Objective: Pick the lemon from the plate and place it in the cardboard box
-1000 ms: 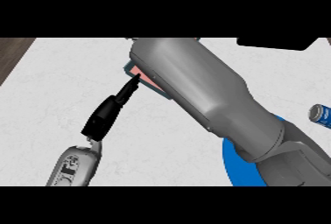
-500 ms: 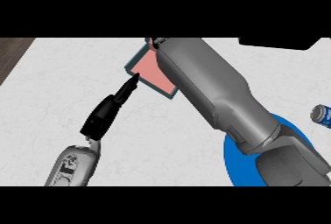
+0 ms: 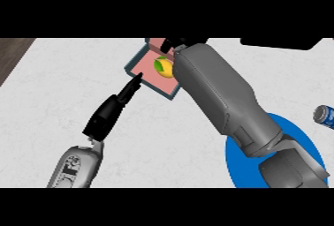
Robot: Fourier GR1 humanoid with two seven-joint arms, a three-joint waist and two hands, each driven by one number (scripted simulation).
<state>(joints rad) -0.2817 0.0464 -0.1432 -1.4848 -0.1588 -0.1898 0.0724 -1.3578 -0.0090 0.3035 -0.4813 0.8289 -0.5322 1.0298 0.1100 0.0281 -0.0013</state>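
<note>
The yellow lemon, with a green patch on it, sits inside the cardboard box, which is pink inside and lies at the top middle of the counter. My right forearm runs from the lower right up across the box's right side. Only a small black part of the right hand shows, just beyond the lemon; its hold on the lemon is hidden. My left hand stretches straight up and to the right, its tips at the box's left edge, holding nothing. The blue plate lies at the lower right, partly under my right arm.
A blue can lies at the right edge, beside the plate. A dark object sits at the top right. A brown strip marks the counter's left edge. White counter spreads between the left arm and the box.
My right arm has swung to the right, uncovering more of the box, and the lemon now shows inside it. The left hand has stayed still.
</note>
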